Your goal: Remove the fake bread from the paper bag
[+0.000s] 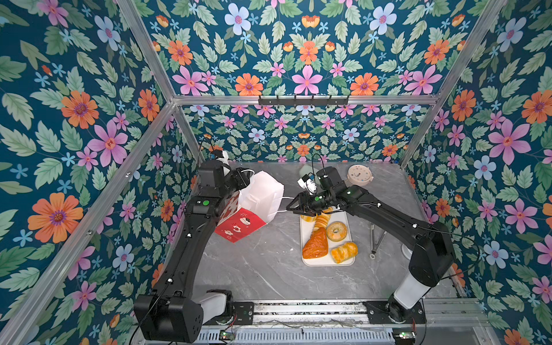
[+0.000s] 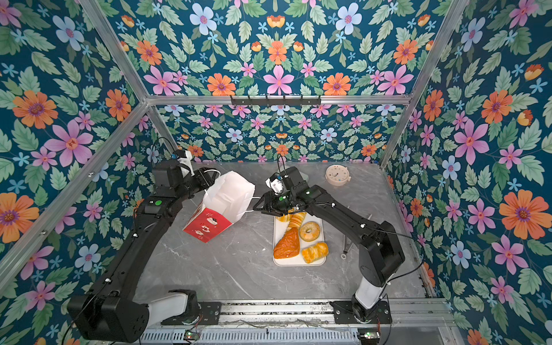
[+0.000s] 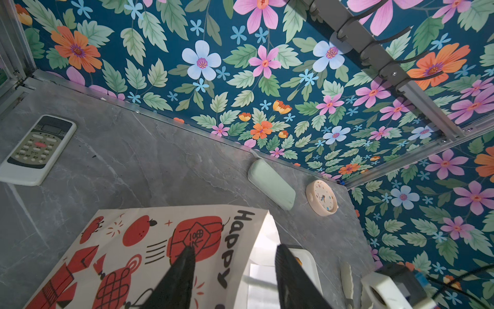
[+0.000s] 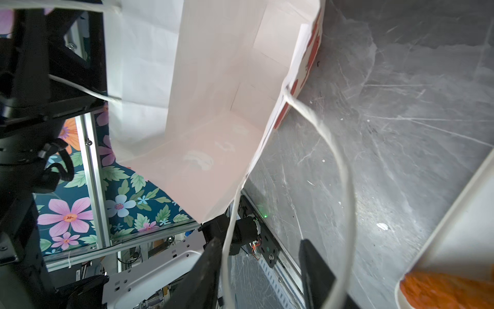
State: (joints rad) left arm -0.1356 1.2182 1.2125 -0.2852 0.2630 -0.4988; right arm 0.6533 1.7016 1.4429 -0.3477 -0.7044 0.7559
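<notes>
Bread check: fake bread (image 1: 315, 246) sits on the white tray (image 1: 328, 262), with the paper bag (image 1: 263, 194) propped tilted beside it.
Both top views: five pieces lie on the tray, the far ones partly under the right gripper (image 1: 289, 206). The bag's mouth points at that gripper and its red base is low over the grey table (image 1: 268, 268). Left wrist: the left gripper (image 3: 235, 247) has one finger on the bag's printed face and one past its corner edge, not pinching the paper between them. Right wrist: the right fingers are spread and the white cord handle (image 4: 344, 187) loops through the gap unpinched. The bag's white interior faces the camera.
</notes>
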